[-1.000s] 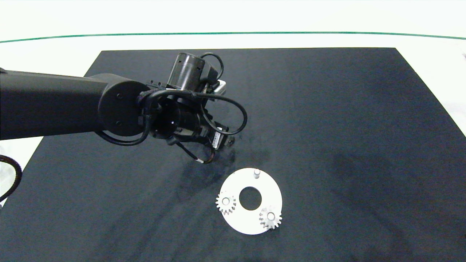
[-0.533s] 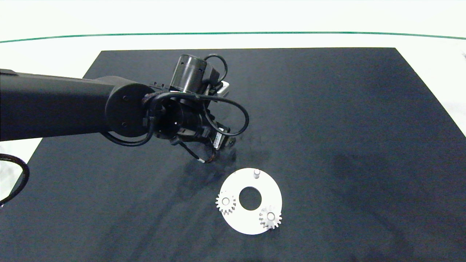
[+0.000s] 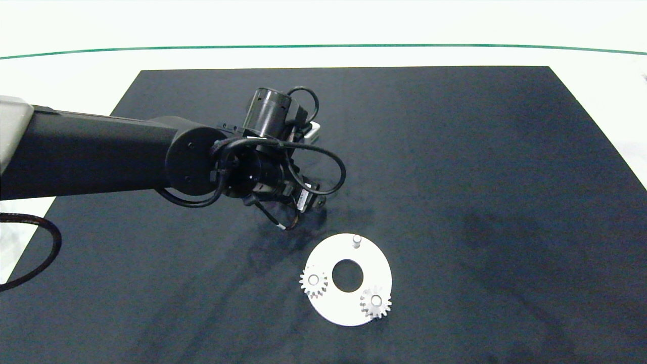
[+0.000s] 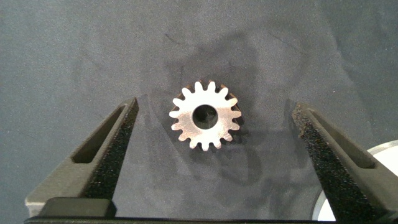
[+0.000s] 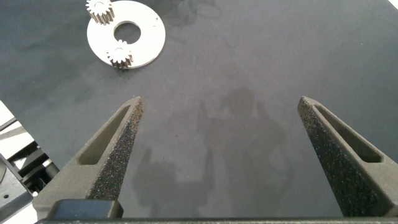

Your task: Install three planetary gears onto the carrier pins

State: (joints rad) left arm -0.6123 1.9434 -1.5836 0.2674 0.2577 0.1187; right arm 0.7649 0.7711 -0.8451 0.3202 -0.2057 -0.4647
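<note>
Our left gripper (image 4: 214,134) hovers with fingers spread around the last loose gear (image 4: 205,116), flat on the dark surface (image 3: 480,177) beside the disc (image 3: 376,270). We should descend centred, pinch across the teeth, keep it level for the bare pin (image 3: 356,239). Our right gripper (image 5: 221,130) idles, fingers apart.

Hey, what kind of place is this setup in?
Probably a robot assembly test bench or lab: a plain black mat on a white table, holding only a white disc with small gears, while the left gripper is open around a loose gear.
</note>
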